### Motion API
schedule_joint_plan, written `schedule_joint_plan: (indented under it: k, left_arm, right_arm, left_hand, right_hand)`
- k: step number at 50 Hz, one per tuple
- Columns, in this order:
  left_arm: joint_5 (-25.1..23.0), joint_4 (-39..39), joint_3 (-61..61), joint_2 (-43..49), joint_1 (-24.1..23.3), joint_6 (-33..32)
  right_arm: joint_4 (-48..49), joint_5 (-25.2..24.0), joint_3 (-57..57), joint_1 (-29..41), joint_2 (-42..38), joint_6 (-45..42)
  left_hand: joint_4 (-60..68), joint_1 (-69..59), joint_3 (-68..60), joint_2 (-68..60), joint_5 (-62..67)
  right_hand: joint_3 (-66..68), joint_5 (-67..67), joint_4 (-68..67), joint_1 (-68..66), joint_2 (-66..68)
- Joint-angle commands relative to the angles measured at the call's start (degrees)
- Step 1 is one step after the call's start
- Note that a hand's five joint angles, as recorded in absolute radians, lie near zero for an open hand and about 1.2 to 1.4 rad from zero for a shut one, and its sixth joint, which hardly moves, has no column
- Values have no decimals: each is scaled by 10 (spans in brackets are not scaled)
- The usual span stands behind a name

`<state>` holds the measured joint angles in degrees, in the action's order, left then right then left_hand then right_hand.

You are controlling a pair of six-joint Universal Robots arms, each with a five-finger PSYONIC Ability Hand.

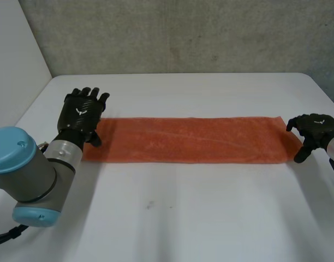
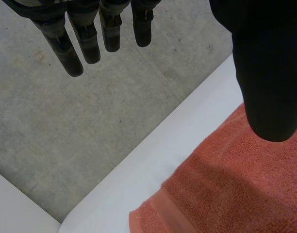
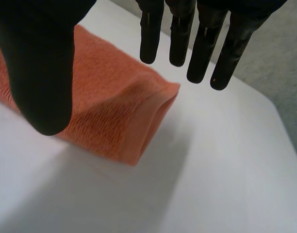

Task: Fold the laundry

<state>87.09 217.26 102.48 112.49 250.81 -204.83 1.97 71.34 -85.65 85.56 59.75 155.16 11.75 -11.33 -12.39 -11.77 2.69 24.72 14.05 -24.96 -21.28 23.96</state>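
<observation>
A long orange towel (image 1: 189,140) lies folded into a narrow strip across the white table (image 1: 172,218). My left hand (image 1: 79,115) hovers over the strip's left end, fingers straight, holding nothing. In the left wrist view its fingers (image 2: 90,43) and thumb (image 2: 270,73) stand apart above the towel's end (image 2: 226,189). My right hand (image 1: 314,132) sits just off the strip's right end, fingers relaxed and slightly bent. In the right wrist view its thumb (image 3: 41,63) and fingers (image 3: 202,43) hang spread above the towel's doubled corner (image 3: 134,111), clear of it.
A grey concrete wall (image 1: 183,33) runs behind the table's far edge. A white panel (image 1: 14,60) stands at the far left. Bare table lies in front of the towel and behind it.
</observation>
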Motion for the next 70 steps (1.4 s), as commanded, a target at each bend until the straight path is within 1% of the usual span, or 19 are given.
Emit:
schedule_joint_plan:
  k: [1, 15, 18, 20, 23, 28, 36, 42, 46, 50, 51, 52, 54, 56, 60, 64, 68, 69, 70]
  left_arm:
    - [-1, 13, 3, 2, 10, -4]
    - [-1, 15, 11, 5, 12, -4]
    - [-1, 15, 12, 5, 12, -4]
    - [-1, 14, 12, 6, 12, -4]
    - [0, 14, 12, 6, 12, -4]
    - [2, 14, 13, 5, 11, -4]
    - [3, 13, 13, 4, 13, -4]
    - [2, 14, 18, 1, 14, -4]
    - [2, 14, 19, 1, 13, -4]
    - [2, 14, 21, 0, 13, -4]
    - [2, 14, 22, 0, 13, -4]
    - [2, 14, 22, 0, 13, -4]
    - [2, 14, 23, -1, 13, -4]
    - [3, 14, 23, -1, 13, -4]
    - [3, 14, 23, -2, 13, -4]
    - [3, 14, 23, -2, 13, -4]
    - [3, 14, 23, -2, 13, -4]
    - [2, 14, 24, -2, 12, -4]
    - [3, 14, 25, -2, 12, -4]
  right_arm:
    - [36, -6, 0, 1, -31, -6]
    - [68, -1, 13, 0, -73, -8]
    - [69, -1, 18, -1, -81, -10]
    - [70, 2, 23, -4, -84, -12]
    - [68, 10, 36, -13, -86, -14]
    - [68, 61, 56, -28, -88, -44]
    - [68, 210, 126, -101, -119, -245]
    - [88, 195, 139, -88, -105, -248]
    - [108, 181, 138, -42, -76, -206]
    - [135, 155, 139, 114, -53, -164]
    - [135, 155, 139, 115, -53, -164]
    - [158, 133, 137, 179, -53, -159]
    - [167, 123, 135, 201, -53, -158]
    - [200, 80, 128, 281, -58, -158]
    - [230, 22, 117, 371, -90, -167]
    - [242, -14, 108, 428, -137, -168]
    - [239, -16, 105, 442, -158, -168]
    - [237, -14, 105, 442, -161, -167]
    - [234, -11, 104, 442, -163, -166]
  left_hand:
    - [-17, 13, 24, 18, -27]
    - [-17, 13, 24, 18, -27]
    - [-17, 13, 24, 18, -27]
    - [-17, 13, 24, 18, -27]
    - [-17, 13, 24, 18, -27]
    - [-17, 13, 24, 18, -27]
    - [-17, 13, 24, 18, -27]
    - [-17, 13, 24, 18, -27]
    - [-17, 13, 24, 18, -27]
    - [-17, 13, 24, 18, -27]
    - [-17, 13, 24, 18, -27]
    - [-17, 13, 24, 18, -27]
    - [-17, 13, 24, 18, -27]
    - [-17, 13, 24, 18, -27]
    - [-17, 13, 24, 18, -27]
    - [-17, 13, 24, 18, -27]
    - [-17, 13, 24, 18, -27]
    - [-17, 13, 24, 18, -27]
    - [-17, 13, 24, 18, -27]
  right_hand:
    - [76, 82, -73, -110, 83]
    - [213, 220, -211, -248, 221]
    - [326, 333, -324, -360, 333]
    - [515, 522, -513, -550, 523]
    - [553, 559, -550, -587, 560]
    - [553, 559, -550, -587, 560]
    - [553, 559, -550, -587, 560]
    - [553, 559, -550, -587, 560]
    - [553, 559, -550, -587, 560]
    - [553, 559, -550, -587, 560]
    - [553, 559, -550, -587, 560]
    - [553, 559, -550, -587, 560]
    - [553, 559, -550, -587, 560]
    - [553, 559, -550, -587, 560]
    - [553, 559, -550, -587, 560]
    - [553, 559, -550, -587, 560]
    - [553, 559, -550, -587, 560]
    - [508, 515, -506, -543, 516]
    - [236, 243, -234, -271, 244]
